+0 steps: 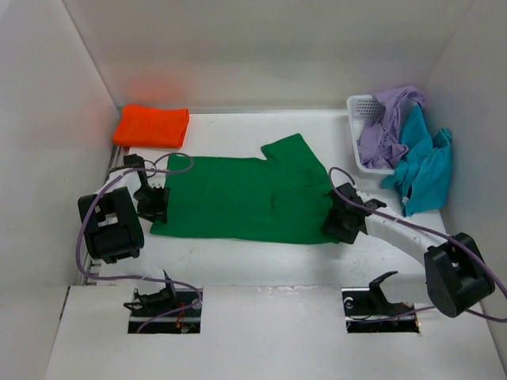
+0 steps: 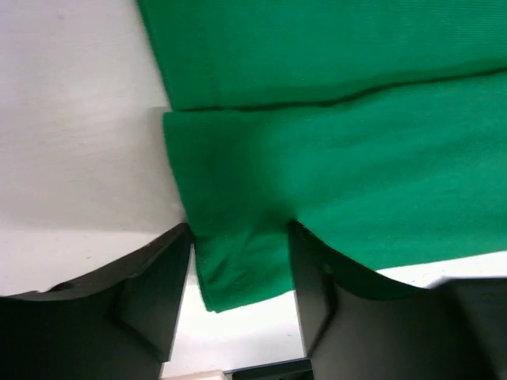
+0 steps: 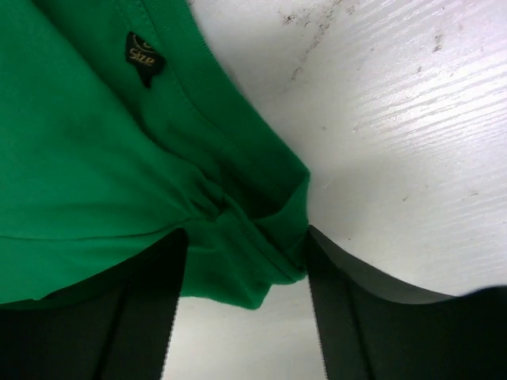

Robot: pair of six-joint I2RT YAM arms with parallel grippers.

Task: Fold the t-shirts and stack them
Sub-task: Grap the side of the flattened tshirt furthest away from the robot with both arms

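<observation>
Reading perhaps "size", green shirt's tag [image 3: 143, 57]

Overhead view: even, bright light is filling the white enclosure; the orange shirt [image 1: 151, 126] is casting a reddish glow on the back wall, and soft shadows are sitting under the arms. Wrist views: green shirt [image 2: 341, 119] is showing slightly soft; the near pincer fingers [image 2: 150, 293] are blurring into dark masses; table [image 3: 396, 119] is glaring pale.

A white mesh basket [image 1: 358, 107] stands at the far right corner of the white table [image 1: 238, 249]
</observation>
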